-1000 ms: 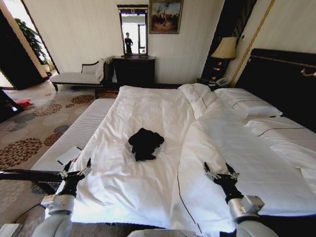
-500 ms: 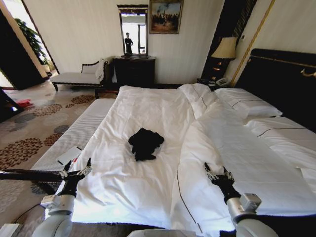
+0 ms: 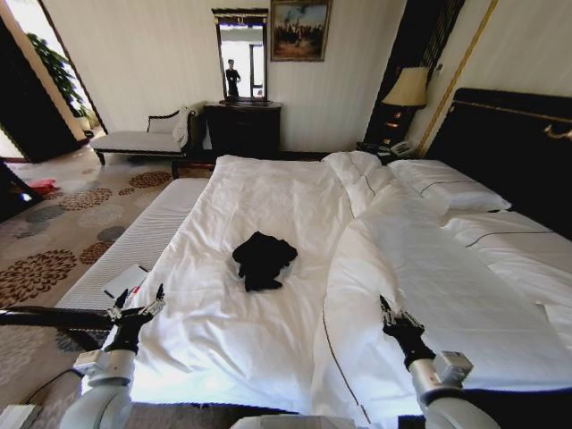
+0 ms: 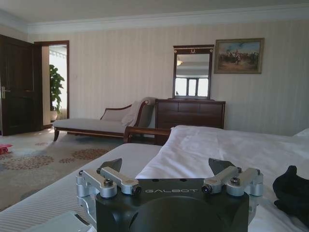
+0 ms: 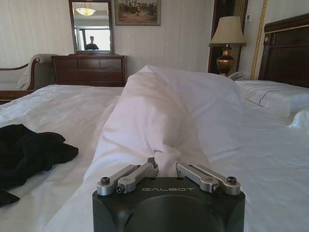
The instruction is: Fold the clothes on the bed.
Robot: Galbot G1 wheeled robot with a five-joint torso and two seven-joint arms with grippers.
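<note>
The clothes (image 3: pixel 264 259) lie as a crumpled black heap in the middle of the bed (image 3: pixel 268 197), on its white duvet. My left gripper (image 3: pixel 136 307) hovers open at the bed's near left corner, well short of the heap. In the left wrist view this gripper (image 4: pixel 166 165) has its fingers spread wide, with the clothes (image 4: pixel 292 191) off to one side. My right gripper (image 3: pixel 399 319) is over a raised duvet fold (image 5: pixel 164 111) at the near right, its fingers drawn together. In the right wrist view this gripper (image 5: pixel 166 166) is some way from the clothes (image 5: pixel 29 150).
A narrow white bench (image 3: pixel 143 241) with a paper sheet (image 3: pixel 125 281) runs along the bed's left side. Pillows (image 3: pixel 447 188) and the dark headboard (image 3: pixel 509 143) are on the right. A chaise (image 3: pixel 134 140), dresser (image 3: pixel 243 128) and lamp (image 3: pixel 409 88) stand at the far wall.
My right gripper's fingers have closed from wide open to nearly together and it has dropped slightly. The left gripper and the clothes have not moved.
</note>
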